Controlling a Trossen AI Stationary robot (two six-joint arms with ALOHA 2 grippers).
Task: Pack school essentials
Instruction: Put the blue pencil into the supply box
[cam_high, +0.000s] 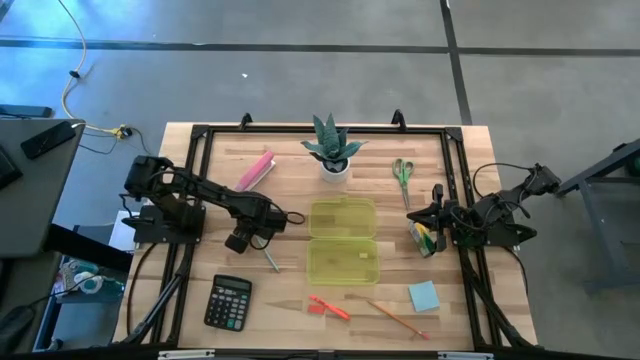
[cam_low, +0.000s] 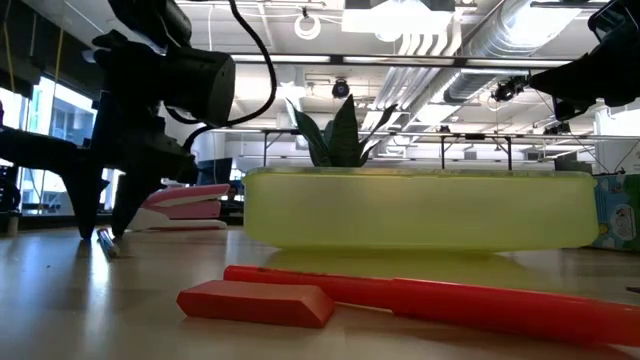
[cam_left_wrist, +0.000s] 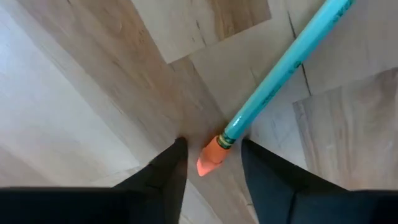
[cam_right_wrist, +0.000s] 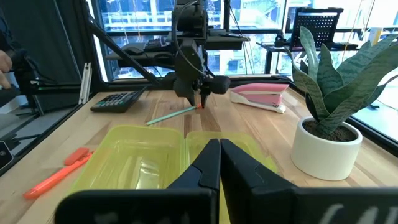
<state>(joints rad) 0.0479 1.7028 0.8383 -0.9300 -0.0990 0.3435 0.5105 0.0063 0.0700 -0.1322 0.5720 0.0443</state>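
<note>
Pale wood table (cam_high: 290, 300), matt; translucent plastic case (cam_high: 343, 240).

bright, even light; blurred foreground

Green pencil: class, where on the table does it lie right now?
In the high view the green pencil lies left of the open yellow case, above the black calculator, its eraser end between the left gripper's open fingers.

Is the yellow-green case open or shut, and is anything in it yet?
Open and empty: the yellow-green case lies spread in two halves in the high view, both showing bare.
</note>
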